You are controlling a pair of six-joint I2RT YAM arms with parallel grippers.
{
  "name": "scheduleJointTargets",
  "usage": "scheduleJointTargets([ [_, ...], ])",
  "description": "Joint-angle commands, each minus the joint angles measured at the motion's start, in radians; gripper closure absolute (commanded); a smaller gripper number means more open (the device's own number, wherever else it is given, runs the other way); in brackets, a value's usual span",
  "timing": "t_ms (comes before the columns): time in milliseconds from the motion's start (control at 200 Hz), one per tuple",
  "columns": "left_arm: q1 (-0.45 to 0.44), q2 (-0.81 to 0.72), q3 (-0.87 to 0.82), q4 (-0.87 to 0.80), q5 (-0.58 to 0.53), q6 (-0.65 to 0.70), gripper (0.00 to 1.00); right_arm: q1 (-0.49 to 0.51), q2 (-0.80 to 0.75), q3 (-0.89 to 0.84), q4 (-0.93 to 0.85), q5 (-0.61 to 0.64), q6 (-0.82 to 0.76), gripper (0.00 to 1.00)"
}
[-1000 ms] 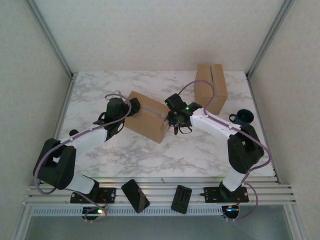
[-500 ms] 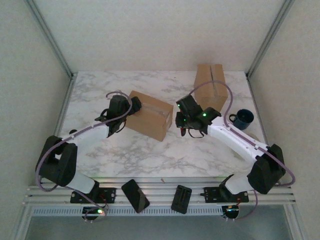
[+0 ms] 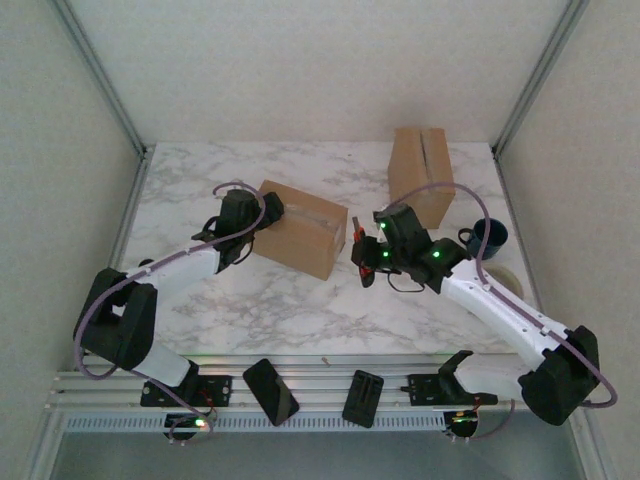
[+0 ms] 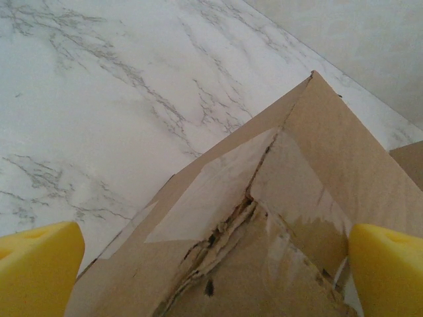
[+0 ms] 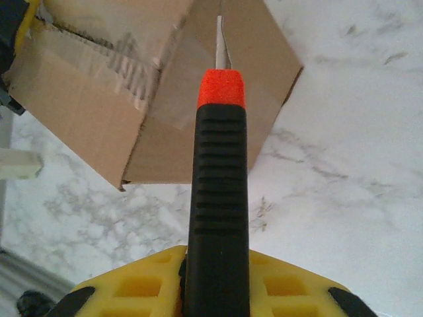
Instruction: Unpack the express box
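The express box, brown cardboard with a torn, taped top seam, lies in the middle of the marble table. My left gripper is open at the box's left end. In the left wrist view its yellow fingertips stand on either side of the box; I cannot tell whether they touch it. My right gripper hangs just right of the box, shut on a black utility knife. The knife's orange tip and bare blade point at the box's taped end, short of it.
A second cardboard box stands at the back right. A dark blue mug sits beside it, with a pale tape roll near the right edge. Two black objects lie on the front rail.
My right arm has drawn back from the box's end, toward the right and nearer, with the knife in it, and its elbow swung out right. The left gripper stayed at the box.
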Motion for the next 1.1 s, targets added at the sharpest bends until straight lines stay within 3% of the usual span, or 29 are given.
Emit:
scheduleJointTargets([
  [0, -0.009, 0.070, -0.062, -0.221, -0.001, 0.013, 0.01, -0.046, -0.019, -0.073, 0.188, -0.172, 0.065, 1.00],
  [456, -0.009, 0.064, -0.065, -0.218, -0.001, 0.014, 0.01, -0.137, -0.039, -0.184, 0.385, -0.364, 0.121, 1.00],
  [1097, -0.009, 0.070, -0.063, -0.211, 0.006, 0.013, 0.01, -0.146, -0.011, -0.209, 0.375, -0.386, 0.156, 1.00],
])
